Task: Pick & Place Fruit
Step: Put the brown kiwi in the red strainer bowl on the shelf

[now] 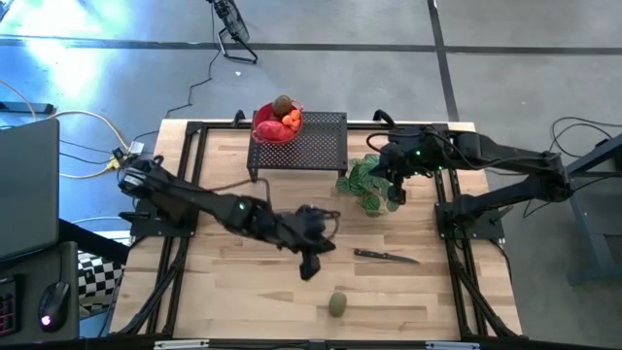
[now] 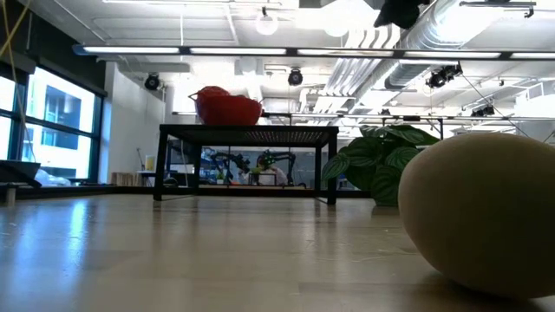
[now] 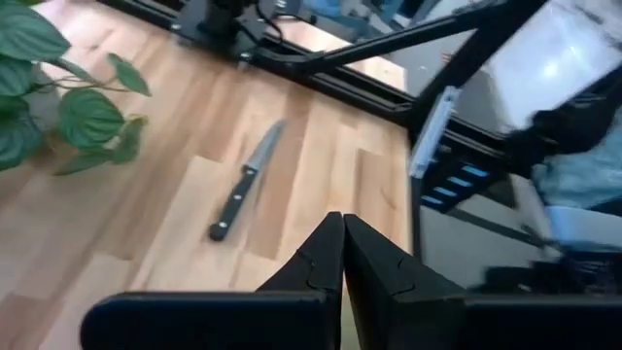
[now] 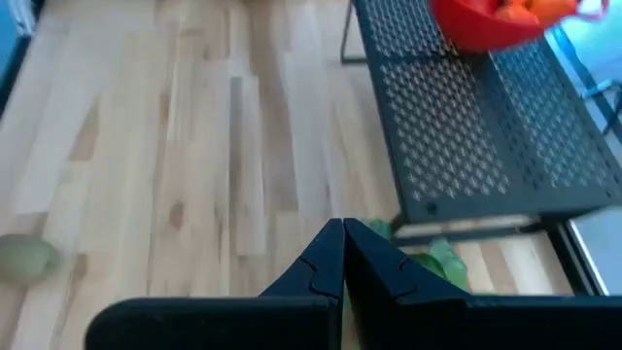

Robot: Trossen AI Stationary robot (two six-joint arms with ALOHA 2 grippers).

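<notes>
Knife [image 3: 243,185] visible from left wrist; olive-green fruit [image 4: 24,259] from right wrist.

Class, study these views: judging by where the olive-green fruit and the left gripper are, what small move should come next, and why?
Probably the left gripper should stay shut and draw back from the olive-green fruit. Its fingers are pressed together and hold nothing, while that fruit lies alone on the table, away from the red bowl of fruit on the black rack. The right gripper waits, shut, near the plant.
</notes>
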